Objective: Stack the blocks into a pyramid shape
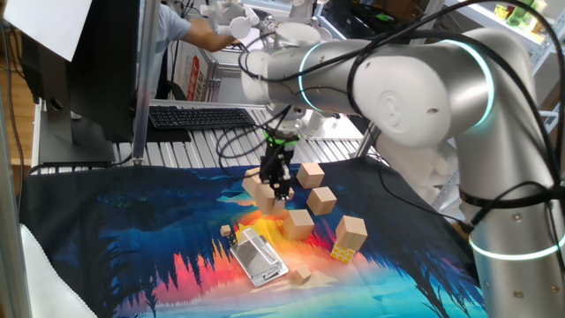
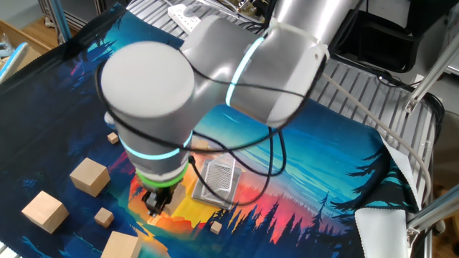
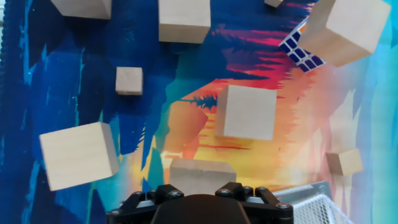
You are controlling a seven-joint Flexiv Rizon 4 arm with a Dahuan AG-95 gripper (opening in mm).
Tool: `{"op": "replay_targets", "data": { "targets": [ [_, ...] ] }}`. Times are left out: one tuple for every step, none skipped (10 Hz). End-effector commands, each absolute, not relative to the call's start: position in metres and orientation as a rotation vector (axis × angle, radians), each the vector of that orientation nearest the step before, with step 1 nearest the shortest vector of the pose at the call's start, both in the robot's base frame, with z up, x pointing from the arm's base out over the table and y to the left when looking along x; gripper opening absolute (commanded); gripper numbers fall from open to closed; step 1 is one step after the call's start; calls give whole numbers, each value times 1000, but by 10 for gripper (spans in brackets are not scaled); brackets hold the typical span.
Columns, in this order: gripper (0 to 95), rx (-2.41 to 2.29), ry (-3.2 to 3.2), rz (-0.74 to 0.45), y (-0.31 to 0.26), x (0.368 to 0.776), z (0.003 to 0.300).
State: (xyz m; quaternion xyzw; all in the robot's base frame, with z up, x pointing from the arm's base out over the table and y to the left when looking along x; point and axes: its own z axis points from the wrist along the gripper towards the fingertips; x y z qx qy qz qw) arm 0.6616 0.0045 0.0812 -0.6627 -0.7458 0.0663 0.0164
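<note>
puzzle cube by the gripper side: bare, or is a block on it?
Covered. A wooden block sits on the puzzle cube; hand view shows the same block overlapping the cube.

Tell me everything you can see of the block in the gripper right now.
The block is a plain light-tan wooden cube with smooth, unpainted faces. It sits squarely between the fingers of the gripper, which points down at the printed mat. Other blocks lie apart from it. It is held clear of the mat.

blocks (image 3: 247, 112): plain light tan | mat (image 1: 132, 230): blue-to-orange forest print | puzzle cube (image 3: 301, 51): blue, white squares
</note>
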Motion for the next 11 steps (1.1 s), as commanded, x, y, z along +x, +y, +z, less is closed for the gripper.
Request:
{"op": "replay_targets", "data": {
  "targets": [
    [0, -2062, -2309, 215, 4, 661, 77],
    [0, -2054, -2315, 211, 2, 656, 75],
    [0, -2051, -2318, 211, 1, 654, 74],
    [0, -2043, -2323, 204, -2, 648, 71],
    [0, -2043, -2323, 205, -3, 645, 70],
    [0, -2045, -2323, 205, -4, 640, 67],
    [0, -2045, -2326, 200, -6, 636, 65],
    [0, -2045, -2325, 192, -8, 633, 63],
    [0, -2044, -2326, 187, -10, 631, 62],
    [0, -2042, -2326, 183, -11, 631, 60],
    [0, -2041, -2322, 179, -12, 631, 59]
  ]
}}
